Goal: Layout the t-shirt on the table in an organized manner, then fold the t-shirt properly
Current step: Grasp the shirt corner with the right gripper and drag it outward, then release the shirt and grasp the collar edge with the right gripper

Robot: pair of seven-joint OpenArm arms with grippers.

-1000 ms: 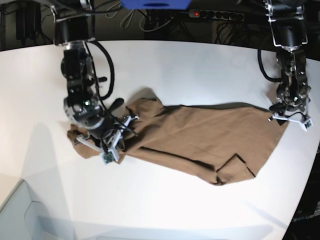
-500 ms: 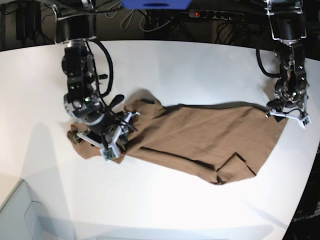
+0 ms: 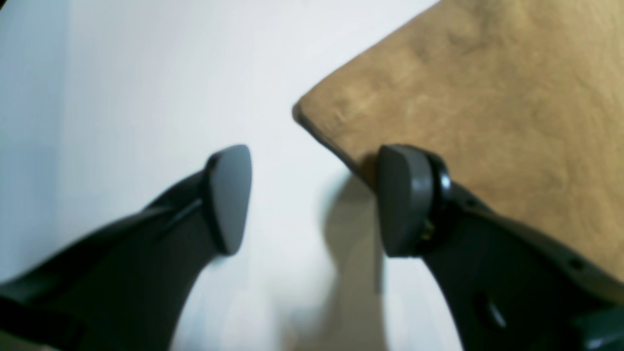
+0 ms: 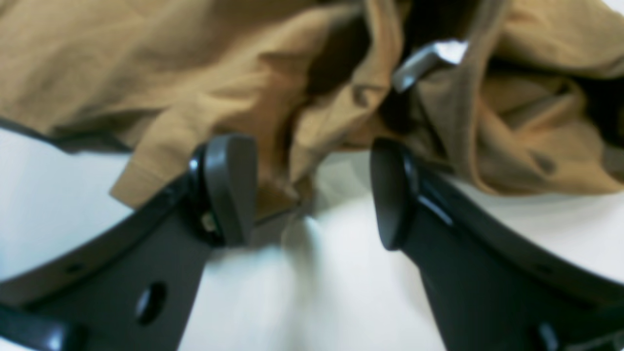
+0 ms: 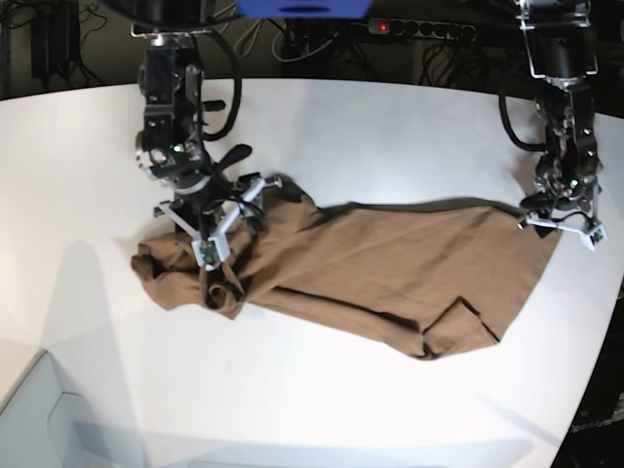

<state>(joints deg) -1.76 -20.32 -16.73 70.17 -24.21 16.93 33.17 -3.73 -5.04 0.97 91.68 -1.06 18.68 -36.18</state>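
The tan-brown t-shirt [image 5: 390, 268] lies stretched crosswise on the white table [image 5: 341, 136], with its left end bunched and creased. My right gripper [image 5: 222, 222] hangs open above that bunched end. In the right wrist view it [image 4: 309, 192] is open and empty just in front of the crumpled cloth [image 4: 219, 97], where a white tag [image 4: 429, 58] shows. My left gripper [image 5: 561, 226] is at the shirt's right end. In the left wrist view it [image 3: 317, 200] is open and empty, with one finger [image 3: 404, 200] over the edge of a shirt corner [image 3: 438, 97].
A power strip [image 5: 419, 29] and cables lie beyond the table's curved far edge. A blue object [image 5: 302, 8] is at the top. The table's right edge runs close by the left gripper. The front left table corner [image 5: 29, 390] borders a lower grey surface.
My right gripper has moved toward the far side, off the shirt's bunched left end, which now lies uncovered. The left gripper has barely moved.
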